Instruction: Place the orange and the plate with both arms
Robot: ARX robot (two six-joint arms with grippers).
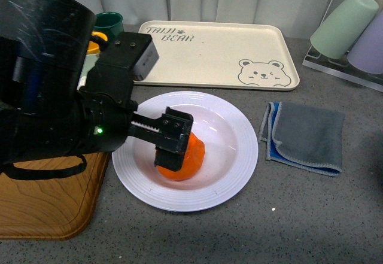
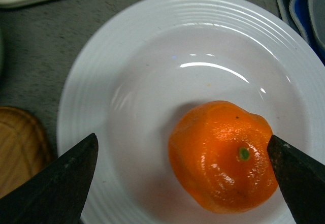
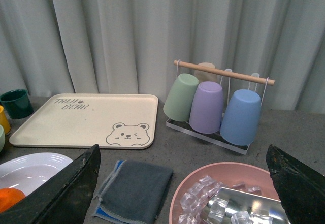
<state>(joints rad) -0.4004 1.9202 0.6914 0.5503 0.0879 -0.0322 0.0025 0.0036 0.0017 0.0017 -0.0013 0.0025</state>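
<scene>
Just one orange (image 1: 193, 155), one plate (image 1: 239, 150), left gripper (image 2: 182, 140) astride

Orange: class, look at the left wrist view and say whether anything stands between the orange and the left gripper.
Nothing visible does. The orange lies in the plate, inside the open left gripper. It is close to one finger, and only bare plate shows on the other side.

Orange (image 2: 223, 155) bright orange, green stem dot (image 2: 244, 153); plate (image 1: 239, 156) glossy white, ribbed rim.
</scene>
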